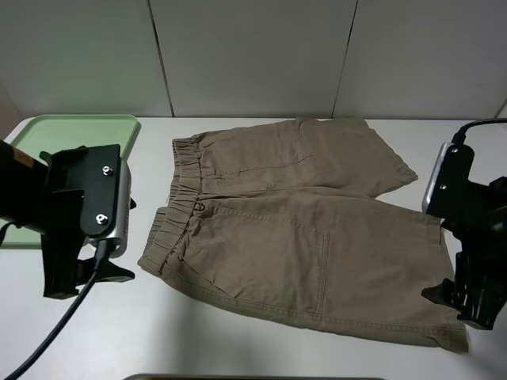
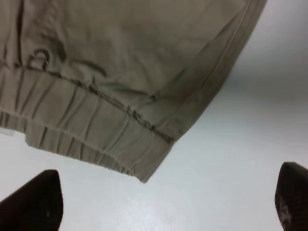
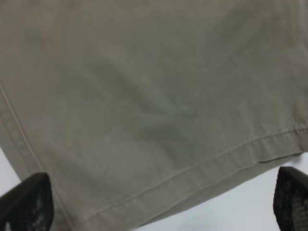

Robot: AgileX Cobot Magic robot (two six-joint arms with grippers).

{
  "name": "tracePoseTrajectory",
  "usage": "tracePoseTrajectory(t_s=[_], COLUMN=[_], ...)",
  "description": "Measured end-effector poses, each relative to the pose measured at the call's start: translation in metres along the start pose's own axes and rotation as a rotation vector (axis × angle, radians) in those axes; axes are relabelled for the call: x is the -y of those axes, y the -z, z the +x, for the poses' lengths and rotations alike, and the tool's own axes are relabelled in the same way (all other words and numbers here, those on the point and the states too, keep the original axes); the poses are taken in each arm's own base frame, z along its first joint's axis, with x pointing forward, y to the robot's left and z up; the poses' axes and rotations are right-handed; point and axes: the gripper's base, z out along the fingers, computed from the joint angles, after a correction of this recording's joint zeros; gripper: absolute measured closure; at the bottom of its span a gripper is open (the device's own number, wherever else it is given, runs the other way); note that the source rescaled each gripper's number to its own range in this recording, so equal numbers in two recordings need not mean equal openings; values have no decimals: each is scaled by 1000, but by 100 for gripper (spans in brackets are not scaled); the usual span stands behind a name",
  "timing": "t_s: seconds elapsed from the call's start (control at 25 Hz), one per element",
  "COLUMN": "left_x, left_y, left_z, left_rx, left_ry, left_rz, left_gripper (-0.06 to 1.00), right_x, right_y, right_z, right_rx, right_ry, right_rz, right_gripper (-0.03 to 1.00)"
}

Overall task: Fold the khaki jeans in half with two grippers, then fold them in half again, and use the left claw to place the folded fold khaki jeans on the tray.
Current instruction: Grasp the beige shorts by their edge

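Note:
The khaki jeans lie spread flat on the white table, waistband to the left and leg hems to the right. My left gripper is open and empty just left of the near waistband corner; the left wrist view shows that corner ahead of the gripper, with bare table between the jaws. My right gripper is open at the near leg's hem; the right wrist view shows the hem cloth between the open gripper jaws. The pale-green tray sits at the back left, partly hidden by the left arm.
The white table has bare surface in front of the shorts. A grey panelled wall stands behind the table. A dark rim shows at the bottom edge of the exterior high view.

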Motion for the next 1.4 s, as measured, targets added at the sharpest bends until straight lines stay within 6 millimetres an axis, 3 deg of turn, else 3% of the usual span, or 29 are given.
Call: tracePoseTrajectory(t_s=[0.36,0.56,1.16,1.4], left_x=[-11,-14,-16,-16], left_y=[-45,-61,-62,-62], left_z=[8,11,8,8], left_rx=[-77,-98,-75,-71], left_ry=[30,42,64,83], left_rz=[24,21,-12,-8], left_gripper=[7,7,7,7], right_x=[-5,-3,-23,-20], right_y=[-8,-9,-49,-57], right_z=[4,1,-7,-8], right_rx=[49,80,-44,-46], right_ry=[69,87,273,287], right_rz=[49,77,-109,-82], right_gripper=[-3,-3,-3,-3])
